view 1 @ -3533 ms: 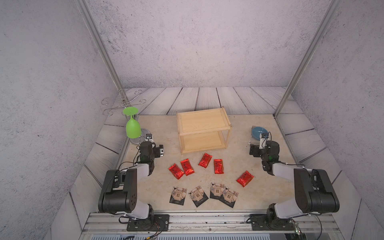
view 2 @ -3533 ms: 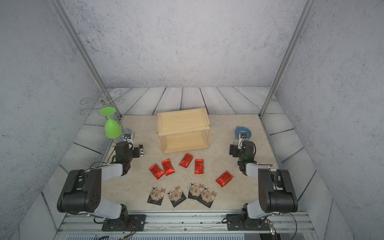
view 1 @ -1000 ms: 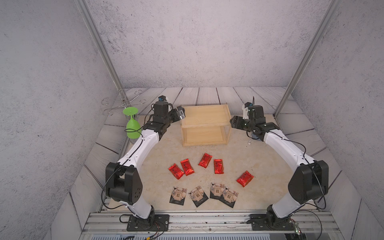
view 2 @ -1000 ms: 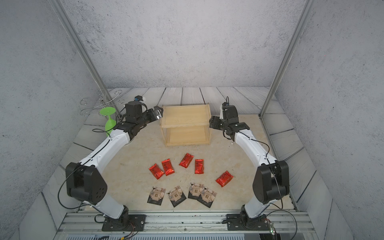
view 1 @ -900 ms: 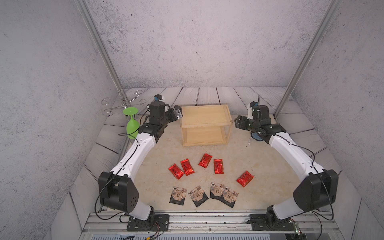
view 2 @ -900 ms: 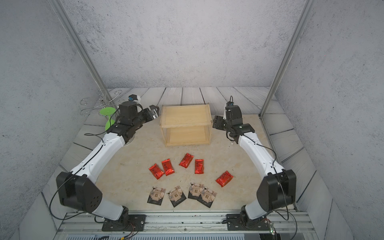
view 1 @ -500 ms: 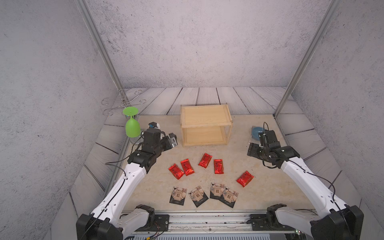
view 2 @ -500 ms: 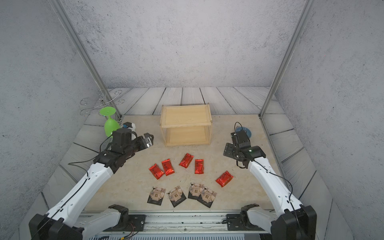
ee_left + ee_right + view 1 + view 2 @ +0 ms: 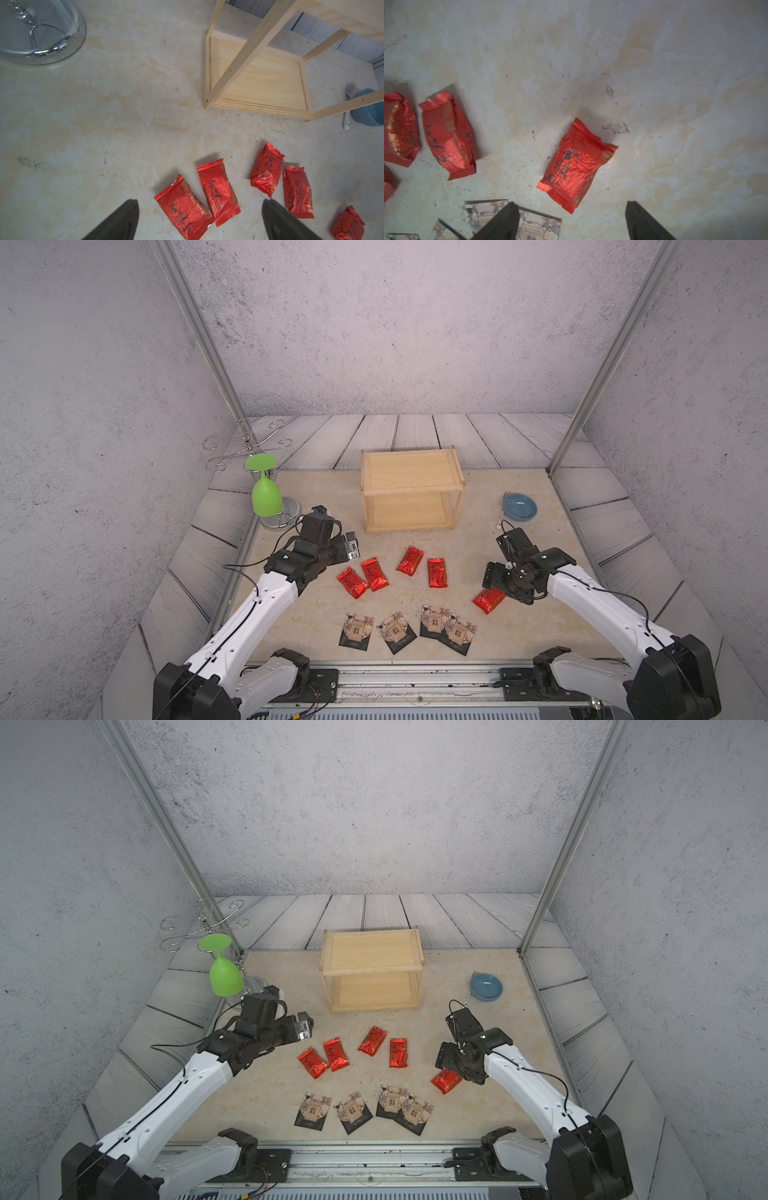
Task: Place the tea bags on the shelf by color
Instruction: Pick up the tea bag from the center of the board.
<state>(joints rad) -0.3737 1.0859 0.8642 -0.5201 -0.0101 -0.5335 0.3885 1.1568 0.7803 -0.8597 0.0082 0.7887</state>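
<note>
two white arms (image 9: 249,614), black joints (image 9: 673,680), thin black cables (image 9: 239,568), dark tapered pincer fingers (image 9: 120,222)

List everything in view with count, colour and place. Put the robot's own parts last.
shiny red foil rectangular tea sachets: five, red, loose on the beige tabletop in front of the shelf, one apart on the right arm's side
flat square black tea packets with tan patterned labels: four, black, in a row nearest the robot's bases
two-tier light wooden shelf: one, pale wood, back centre, boards bare
green wine glass: one, green, hanging upside down
silver wire glass rack: one, silver, back, left arm's side
blue bowl: one, blue, beside the shelf
white-handled fork: one, beside the bowl
left gripper: black, open, over red sachets
right gripper: black, open, over the lone sachet
</note>
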